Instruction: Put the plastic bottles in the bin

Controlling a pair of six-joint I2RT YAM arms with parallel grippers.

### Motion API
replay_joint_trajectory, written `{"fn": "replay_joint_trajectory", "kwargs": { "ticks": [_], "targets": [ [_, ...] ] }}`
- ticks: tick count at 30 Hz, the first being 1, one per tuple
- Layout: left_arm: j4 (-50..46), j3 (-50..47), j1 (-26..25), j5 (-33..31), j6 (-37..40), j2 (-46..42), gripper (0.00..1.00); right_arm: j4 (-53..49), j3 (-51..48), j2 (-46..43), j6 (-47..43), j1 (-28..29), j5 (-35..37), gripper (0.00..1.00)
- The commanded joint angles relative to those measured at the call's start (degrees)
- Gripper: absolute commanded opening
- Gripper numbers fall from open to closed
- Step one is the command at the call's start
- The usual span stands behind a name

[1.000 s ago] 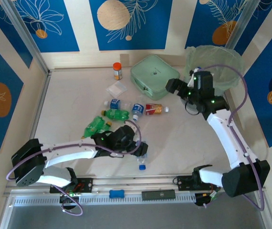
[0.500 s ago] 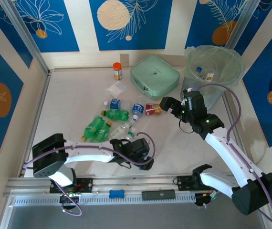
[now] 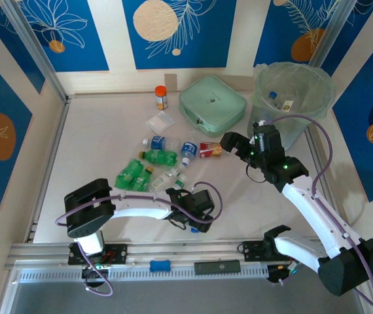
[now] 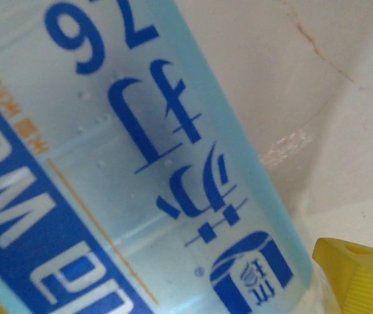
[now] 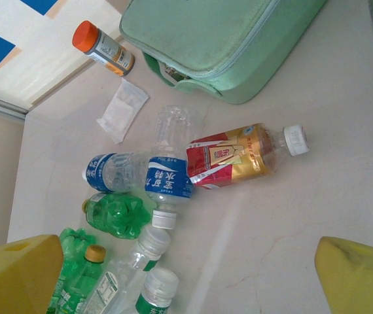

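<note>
Yellow pad (image 4: 360, 275) of left gripper (image 3: 196, 219) beside clear blue-labelled bottle (image 4: 127, 170), table's 6 o'clock; jaws straddle it, whether clamped cannot tell

Risk: slick round wall squirts out or crumples if squeezed off-centre

Right gripper (image 5: 188, 278) spread wide, empty, at 3 o'clock of red-labelled bottle (image 5: 232, 157); risk: grab shoves touching blue-labelled neighbour (image 5: 168, 173)

Bin (image 3: 317, 108) at 1 o'clock, bottles already inside

Writing: big blue digits, Chinese characters, cropped white capitals; no brand readable
</note>
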Motion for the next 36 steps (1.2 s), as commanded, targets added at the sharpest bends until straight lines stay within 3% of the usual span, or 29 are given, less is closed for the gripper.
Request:
{"fn": "replay_joint_trajectory", "kwargs": {
  "ticks": [1, 8, 11, 18, 24, 29, 36],
  "targets": [
    [-1.68, 0.86, 0.70, -1.70, 0.57, 1.14, 0.90, 0.93, -0.21, -0.21, 0.29, 0.28, 1.02, 0.99],
    [0.02, 0.16, 1.27, -0.43, 1.14, 1.18, 0.65, 1.27, -0.04, 0.94, 0.42, 0.24, 0.77, 0.99],
    [0.90, -0.49, 1.36, -0.69, 1.75, -0.15, 0.61, 1.91, -0.21, 1.50, 0.77, 0.24, 0.02, 0.99],
    [5.49, -2.43, 4.14, -0.33, 5.66, -7.62, 0.54, 5.73, -1.39, 1.88, 1.54, -0.69, -4.09, 0.99],
    [11.03, -4.85, 9.67, -0.94, 9.37, -16.29, 0.52, 9.53, -2.51, 1.74, 3.22, -2.78, -9.88, 0.99],
    [19.40, -7.94, 15.91, 4.13, 9.48, -20.36, 0.51, 15.69, -3.79, 2.65, 3.61, -3.08, -16.21, 1.00],
    [31.31, -11.37, 22.61, 12.25, 8.73, -22.92, 0.49, 26.06, -4.50, 6.02, 2.49, -1.86, -26.84, 0.92]
  ]
}}
